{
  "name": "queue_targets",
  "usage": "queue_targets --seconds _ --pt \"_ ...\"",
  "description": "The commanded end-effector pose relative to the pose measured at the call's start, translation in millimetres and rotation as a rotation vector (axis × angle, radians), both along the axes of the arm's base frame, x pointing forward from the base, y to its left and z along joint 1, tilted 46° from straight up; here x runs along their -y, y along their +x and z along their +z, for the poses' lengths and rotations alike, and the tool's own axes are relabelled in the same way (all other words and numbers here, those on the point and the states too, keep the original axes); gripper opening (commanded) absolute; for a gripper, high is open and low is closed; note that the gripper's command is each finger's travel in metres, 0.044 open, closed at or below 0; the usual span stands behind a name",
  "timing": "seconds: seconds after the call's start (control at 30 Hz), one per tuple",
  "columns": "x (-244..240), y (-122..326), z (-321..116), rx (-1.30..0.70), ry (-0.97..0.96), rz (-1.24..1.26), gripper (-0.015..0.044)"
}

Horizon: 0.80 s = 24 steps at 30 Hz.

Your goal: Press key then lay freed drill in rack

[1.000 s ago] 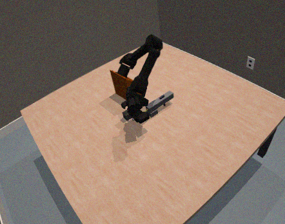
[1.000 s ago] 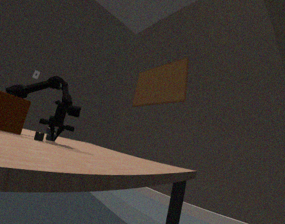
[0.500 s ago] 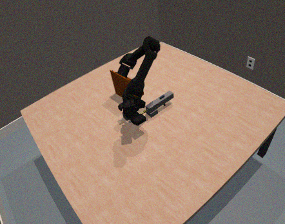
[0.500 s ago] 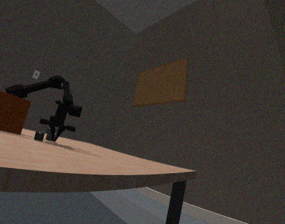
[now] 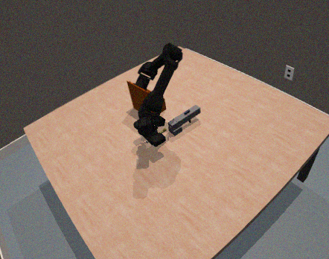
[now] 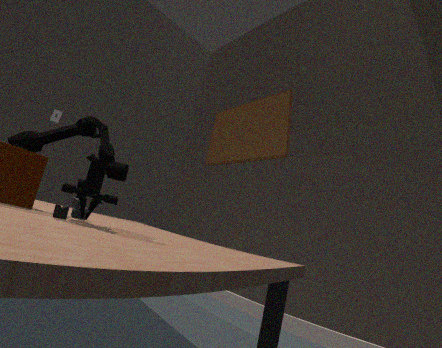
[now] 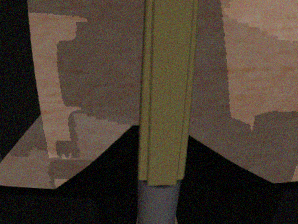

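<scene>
Drill is clamped between the gripper jaws; its tip is cut off above the tabletop.

The black arm reaches up from its base, folds at the elbow and drops steeply, wrist pointing down; the hand sits low, fingers clamped tight on the drill.
</scene>
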<state>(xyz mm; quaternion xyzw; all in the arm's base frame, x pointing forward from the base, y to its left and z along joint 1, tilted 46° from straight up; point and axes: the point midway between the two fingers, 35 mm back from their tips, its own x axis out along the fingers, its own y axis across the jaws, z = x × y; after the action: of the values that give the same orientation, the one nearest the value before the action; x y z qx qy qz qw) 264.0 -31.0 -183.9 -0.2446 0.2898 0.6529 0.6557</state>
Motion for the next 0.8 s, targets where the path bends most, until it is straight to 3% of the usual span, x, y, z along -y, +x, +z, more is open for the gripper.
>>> queue_targets --seconds 0.0,0.77 --pt "2.1 0.1 2.1 0.003 -0.003 0.005 0.0000" --pt "12.1 1.3 13.7 0.003 -0.004 0.005 0.0000"
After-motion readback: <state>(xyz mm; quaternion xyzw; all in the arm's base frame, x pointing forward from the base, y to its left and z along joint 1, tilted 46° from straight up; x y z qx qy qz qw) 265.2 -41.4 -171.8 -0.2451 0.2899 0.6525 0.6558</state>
